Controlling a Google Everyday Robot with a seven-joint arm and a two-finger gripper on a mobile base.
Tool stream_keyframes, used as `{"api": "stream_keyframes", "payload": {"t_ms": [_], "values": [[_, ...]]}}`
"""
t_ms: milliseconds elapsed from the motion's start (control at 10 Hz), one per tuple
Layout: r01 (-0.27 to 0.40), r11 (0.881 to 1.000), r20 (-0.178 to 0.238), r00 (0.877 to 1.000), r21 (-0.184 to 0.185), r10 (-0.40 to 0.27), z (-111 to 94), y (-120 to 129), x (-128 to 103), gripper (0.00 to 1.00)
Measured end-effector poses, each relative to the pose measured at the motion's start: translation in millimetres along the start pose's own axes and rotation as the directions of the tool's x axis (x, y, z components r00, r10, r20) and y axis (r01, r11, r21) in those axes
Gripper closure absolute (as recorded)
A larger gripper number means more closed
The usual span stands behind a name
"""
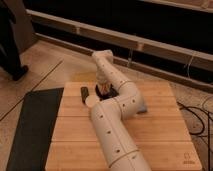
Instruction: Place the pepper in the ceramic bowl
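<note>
My white arm rises from the bottom of the camera view, bends at an elbow and reaches down to the far left part of the wooden table (pixel 160 135). The gripper (pixel 104 88) hangs just over the ceramic bowl (pixel 113 92), a dark round dish mostly hidden behind the arm. A small orange-red bit that looks like the pepper (pixel 102 87) shows right at the gripper, above the bowl. I cannot tell whether it is held or lying in the bowl.
A small dark object (pixel 84 93) lies left of the bowl and a white round cup (pixel 91 101) stands in front of it. A blue-grey block (pixel 142 109) peeks out right of the arm. A black mat (pixel 32 125) lies left of the table; cables (pixel 200 115) trail at right.
</note>
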Motion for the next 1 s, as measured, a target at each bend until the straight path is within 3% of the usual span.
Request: {"api": "stream_keyframes", "payload": {"t_ms": [300, 400, 1000], "values": [[0.0, 1.0, 0.0, 1.0, 0.0, 0.0, -0.1, -0.1, 0.0, 0.23], [0.001, 1.0, -0.004, 1.0, -0.007, -0.001, -0.5, 1.8, 1.0, 0.2], [0.0, 1.0, 0.0, 1.0, 0.001, 0.0, 1.4, 0.0, -0.4, 0.2]]}}
